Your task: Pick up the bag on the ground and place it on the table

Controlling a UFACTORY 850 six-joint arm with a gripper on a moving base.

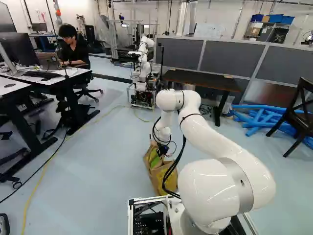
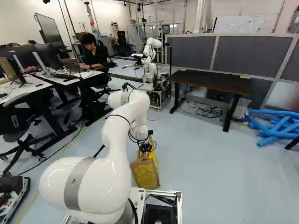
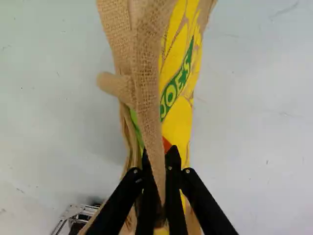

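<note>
A narrow fold of burlap is pinched between the two fingers of the gripper (image 2: 146, 148), the pads being hidden from sight. By this fold the yellow-printed burlap bag (image 2: 145, 175) is held upright below the wrist, close ahead of the arm's base; its lower end is partly covered by the base in the left base view, and whether the floor (image 2: 201, 177) is touched cannot be told. Farther ahead, well apart from the bag, the dark-topped table (image 2: 212, 82) is seen before grey partitions (image 2: 243, 56), with tangled black cables (image 2: 203, 110) beneath it. Blue foam tubes (image 2: 275, 125) are cut off at the right base view's edge.
</note>
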